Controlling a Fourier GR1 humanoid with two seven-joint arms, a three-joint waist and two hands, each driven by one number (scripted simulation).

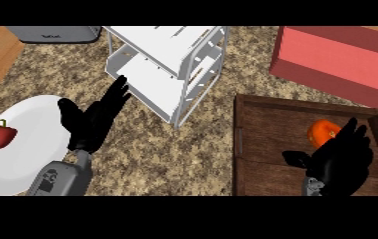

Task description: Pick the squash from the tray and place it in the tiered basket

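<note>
Orange squash point(323, 131) sits in tray point(266, 148), right hand point(341, 159) beside.

A speckled beige-brown granite countertop point(199, 153) is filling the view, a strip of pale wood point(7, 50) showing at its left.

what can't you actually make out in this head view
- Squash: its right part is hidden behind the right robot hand, so whether they touch is unclear.
- Red item on the white plate: cut off by the left edge.
- Grey appliance and red box: cut by the top band.
- Tray: runs off the right edge.
</note>
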